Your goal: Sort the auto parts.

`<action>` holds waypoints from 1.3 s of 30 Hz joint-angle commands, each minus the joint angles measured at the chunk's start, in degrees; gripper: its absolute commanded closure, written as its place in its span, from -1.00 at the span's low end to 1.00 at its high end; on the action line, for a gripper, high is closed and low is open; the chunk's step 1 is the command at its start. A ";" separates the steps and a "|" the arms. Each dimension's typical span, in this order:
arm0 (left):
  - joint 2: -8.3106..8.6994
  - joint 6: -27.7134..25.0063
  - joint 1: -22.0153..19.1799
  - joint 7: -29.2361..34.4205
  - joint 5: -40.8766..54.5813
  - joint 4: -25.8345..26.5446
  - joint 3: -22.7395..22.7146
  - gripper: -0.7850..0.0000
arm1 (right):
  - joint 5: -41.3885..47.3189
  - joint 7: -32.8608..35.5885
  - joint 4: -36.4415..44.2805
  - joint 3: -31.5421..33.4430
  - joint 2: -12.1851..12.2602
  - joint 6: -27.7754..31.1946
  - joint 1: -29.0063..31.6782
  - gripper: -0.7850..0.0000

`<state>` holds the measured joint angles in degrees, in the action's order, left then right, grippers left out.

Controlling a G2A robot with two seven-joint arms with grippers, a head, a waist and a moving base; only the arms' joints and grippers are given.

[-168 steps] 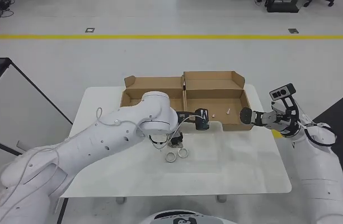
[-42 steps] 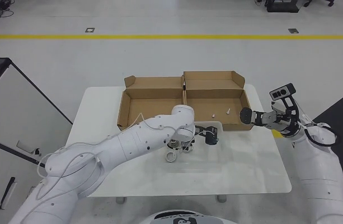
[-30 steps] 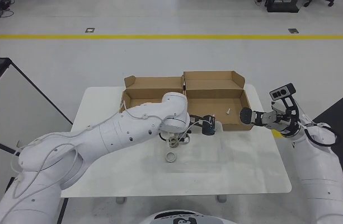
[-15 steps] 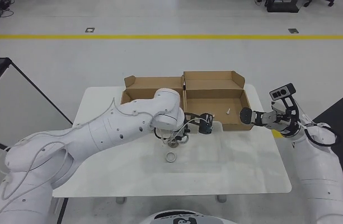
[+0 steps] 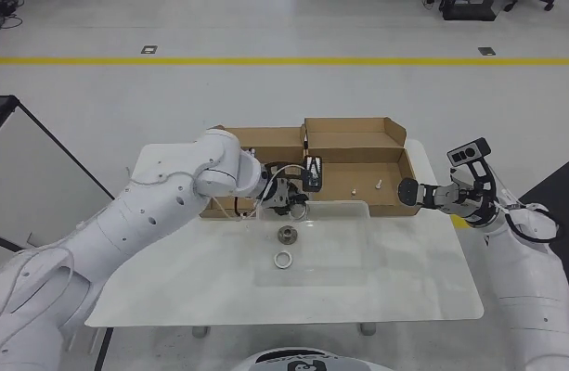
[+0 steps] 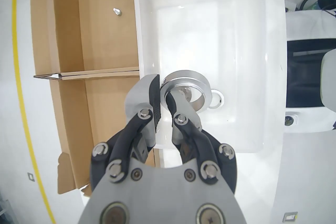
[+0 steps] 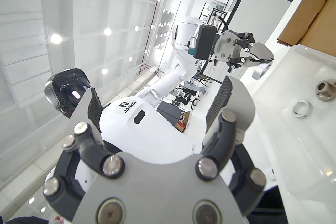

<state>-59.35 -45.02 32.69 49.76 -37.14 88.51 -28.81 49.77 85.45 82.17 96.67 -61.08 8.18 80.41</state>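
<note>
left arm [image 5: 173,199] over tray [image 6: 270,51], jaws clamping ring [image 6: 195,83]

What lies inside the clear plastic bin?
A flanged bushing and a loose collar lie in the clear bin. From the left wrist, the gripped collar hides most of the bushing.

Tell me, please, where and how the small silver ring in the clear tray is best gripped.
Probably from straight above. The small silver ring lies flat on the floor of the clear tray, hole facing up, apart from the flanged part. Pinch its wall, one side in the hole and one outside, as the fingers of the left gripper hold the larger ring.
</note>
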 commanded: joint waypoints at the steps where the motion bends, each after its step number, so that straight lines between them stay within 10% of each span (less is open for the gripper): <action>1: 1.89 -1.30 2.89 -3.16 -1.34 0.58 -3.67 1.00 | 0.00 0.00 0.00 0.00 0.00 0.00 0.00 -1.00; 20: 10.94 -12.98 19.14 -27.91 1.07 6.18 -31.08 1.00 | 0.00 0.00 0.00 0.00 0.00 0.00 0.00 -1.00; 39: 16.43 -12.98 24.97 -75.86 -9.69 13.25 -29.41 1.00 | 0.00 0.00 0.00 0.00 0.00 0.00 0.00 -1.00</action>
<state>-43.15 -58.00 57.66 -23.20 -45.35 102.09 -58.41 49.77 85.45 82.17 96.67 -61.08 8.18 80.41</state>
